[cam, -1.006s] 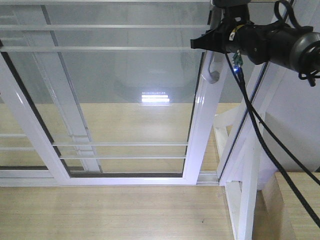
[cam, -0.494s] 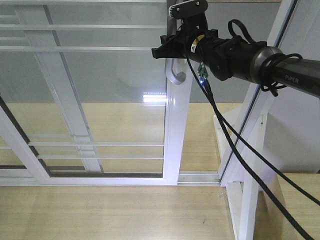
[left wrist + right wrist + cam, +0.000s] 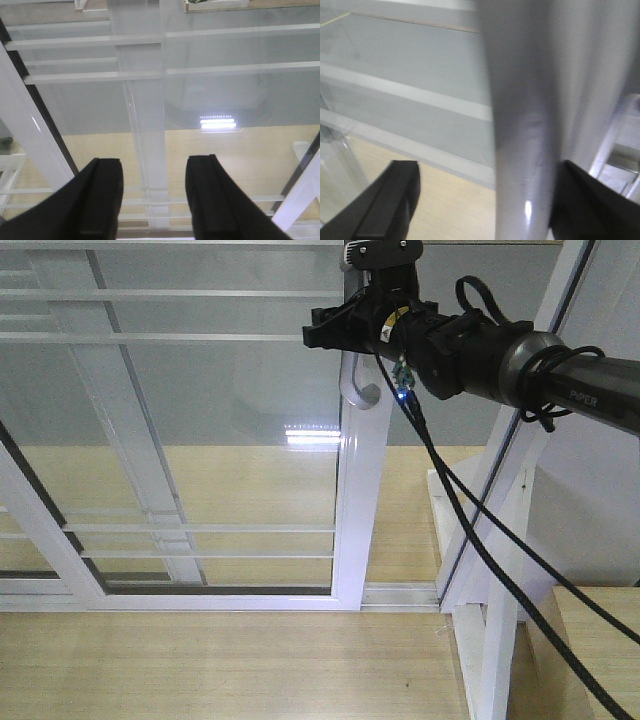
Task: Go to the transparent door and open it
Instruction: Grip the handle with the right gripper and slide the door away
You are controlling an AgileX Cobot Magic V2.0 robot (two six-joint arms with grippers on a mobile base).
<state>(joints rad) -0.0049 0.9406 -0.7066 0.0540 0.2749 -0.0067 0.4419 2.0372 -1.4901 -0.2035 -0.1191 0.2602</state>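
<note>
The transparent door (image 3: 200,420) fills the left of the front view, and its white stile (image 3: 358,510) stands near the middle. A curved grey handle (image 3: 357,386) sits on that stile. My right gripper (image 3: 340,325) reaches in from the right near the lower end of the handle. In the right wrist view the handle (image 3: 525,125) passes between the wide-apart fingers of the right gripper (image 3: 485,210), resting against the right finger (image 3: 585,200). My left gripper (image 3: 152,200) is open with nothing between its fingers and faces the glass (image 3: 200,100).
A gap (image 3: 400,520) lies between the door stile and the fixed white frame post (image 3: 500,570) on the right. A second white-framed panel (image 3: 130,440) stands behind the glass. Black cables (image 3: 470,530) hang from the right arm. The floor track (image 3: 400,592) and wooden floor (image 3: 200,660) lie below.
The door stile slid left from beside the frame post, opening a gap, then eased slightly back right. My right arm moved left with the handle.
</note>
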